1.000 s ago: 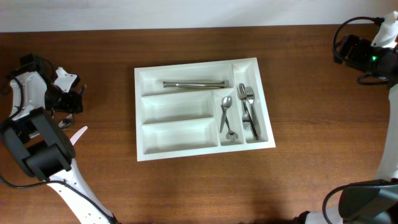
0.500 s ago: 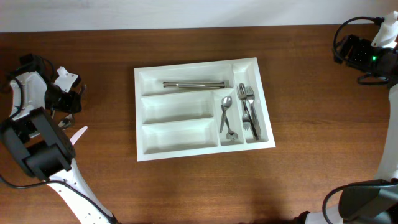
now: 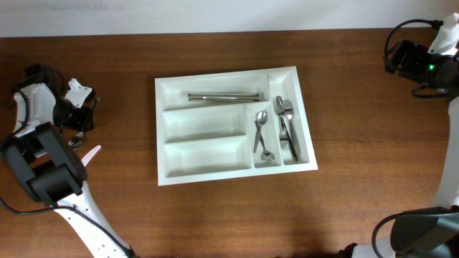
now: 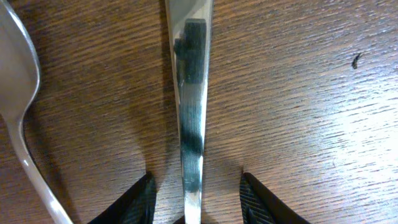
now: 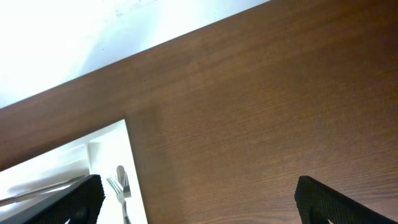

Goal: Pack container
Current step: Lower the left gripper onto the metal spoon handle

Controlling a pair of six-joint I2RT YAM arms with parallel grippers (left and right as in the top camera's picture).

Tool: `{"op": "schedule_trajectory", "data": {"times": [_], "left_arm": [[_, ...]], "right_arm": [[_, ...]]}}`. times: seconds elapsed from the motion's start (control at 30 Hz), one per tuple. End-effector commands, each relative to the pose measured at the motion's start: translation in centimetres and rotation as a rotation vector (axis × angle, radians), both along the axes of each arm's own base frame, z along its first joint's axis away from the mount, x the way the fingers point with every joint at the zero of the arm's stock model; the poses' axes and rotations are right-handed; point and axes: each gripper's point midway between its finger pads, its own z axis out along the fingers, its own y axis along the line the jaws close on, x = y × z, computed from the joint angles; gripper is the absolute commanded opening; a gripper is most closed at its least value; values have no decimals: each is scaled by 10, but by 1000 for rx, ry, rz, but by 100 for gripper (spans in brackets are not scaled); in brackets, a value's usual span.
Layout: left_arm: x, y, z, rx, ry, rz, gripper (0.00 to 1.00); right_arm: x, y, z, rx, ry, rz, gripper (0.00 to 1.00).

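Observation:
The white cutlery tray (image 3: 159, 129) lies mid-table. Its top long compartment holds knives (image 3: 224, 96); the narrow right ones hold spoons (image 3: 261, 135) and forks (image 3: 287, 125). The other two long compartments are empty. My left gripper (image 3: 77, 120) is at the far left, low over the table. In the left wrist view its open jaws (image 4: 196, 199) straddle a flat metal cutlery handle (image 4: 191, 99) lying on the wood, apart from both fingers. A spoon (image 4: 18, 106) lies beside it. My right gripper (image 5: 199, 199) is open and empty, raised at the far right (image 3: 405, 61).
The tray's corner (image 5: 109, 146) and a fork (image 5: 116, 185) show in the right wrist view. Bare brown wood surrounds the tray. The table's back edge meets a white wall (image 5: 93, 31). The left arm's base (image 3: 50, 179) stands at the front left.
My left gripper has closed partway over the cutlery at the far left. The tray, its contents and the right arm have not moved.

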Motion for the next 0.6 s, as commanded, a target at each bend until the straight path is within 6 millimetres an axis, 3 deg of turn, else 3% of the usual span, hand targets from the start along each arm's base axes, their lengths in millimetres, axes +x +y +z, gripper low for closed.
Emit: {"op": "schedule_trajectory", "data": {"times": [0.0, 0.27, 0.5, 0.57], "left_arm": [[-14, -7, -32, -53, 73, -5, 44], [-15, -7, -32, -55, 76, -6, 39], [-18, -8, -32, -61, 89, -6, 9], [-19, -9, -31, -62, 93, -6, 5]], "right_arm": [[-1, 1, 9, 6, -23, 2, 99], [-1, 1, 9, 6, -23, 2, 99], [-1, 1, 9, 5, -23, 1, 99], [-1, 1, 9, 5, -23, 1, 99]]}}
